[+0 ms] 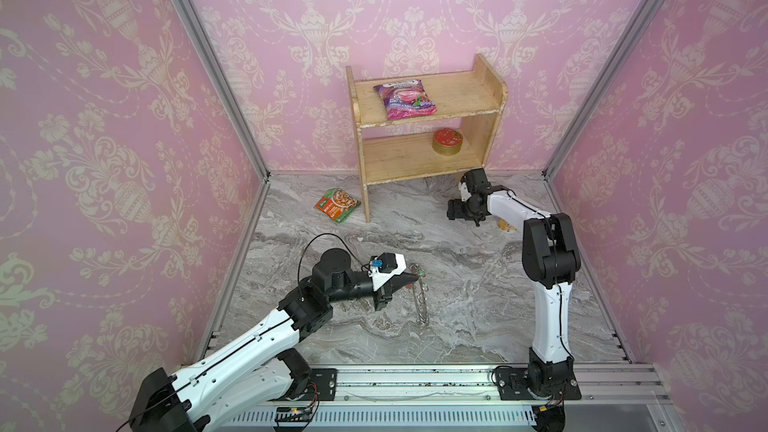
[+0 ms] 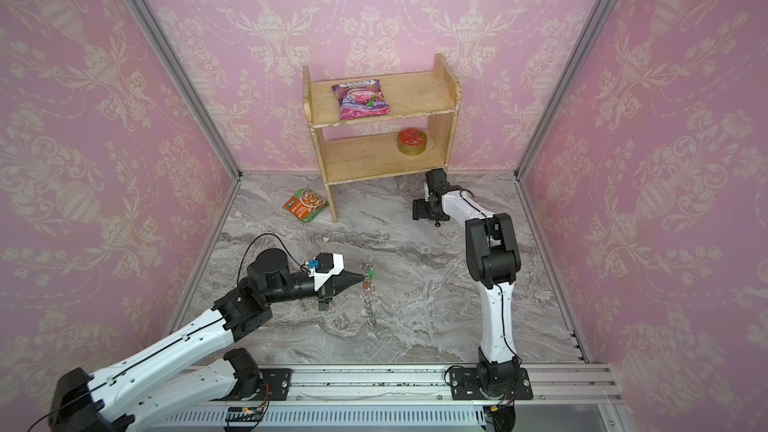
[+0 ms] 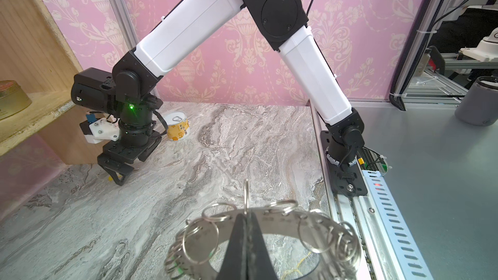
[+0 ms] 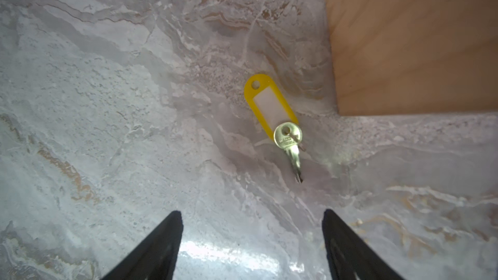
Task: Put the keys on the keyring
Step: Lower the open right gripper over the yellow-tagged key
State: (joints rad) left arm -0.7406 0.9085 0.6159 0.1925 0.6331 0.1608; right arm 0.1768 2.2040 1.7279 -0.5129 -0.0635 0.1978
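The keyring (image 1: pixel 420 301) (image 2: pixel 370 305), a grey metal ring rimmed with wire loops, is held up in the air above the marble floor. My left gripper (image 1: pixel 414 280) (image 3: pixel 246 212) is shut on its upper rim (image 3: pixel 283 223). A key with a green tag (image 2: pixel 371 273) and a key with a red-orange tag (image 2: pixel 366 284) hang on the ring near the grip. A key with a yellow tag (image 4: pixel 270 106) lies flat on the floor by the shelf's leg. My right gripper (image 4: pixel 251 212) (image 3: pixel 116 175) hangs open above the floor, just short of this key and not touching it.
A wooden shelf (image 1: pixel 428 118) stands at the back, with a purple bag (image 1: pixel 405 99) on top and a gold tin (image 1: pixel 446 142) on the lower board. Its leg (image 4: pixel 404 36) is close to the yellow-tagged key. A green-orange packet (image 1: pixel 336 205) and a yellow can (image 3: pixel 177 129) lie on the floor.
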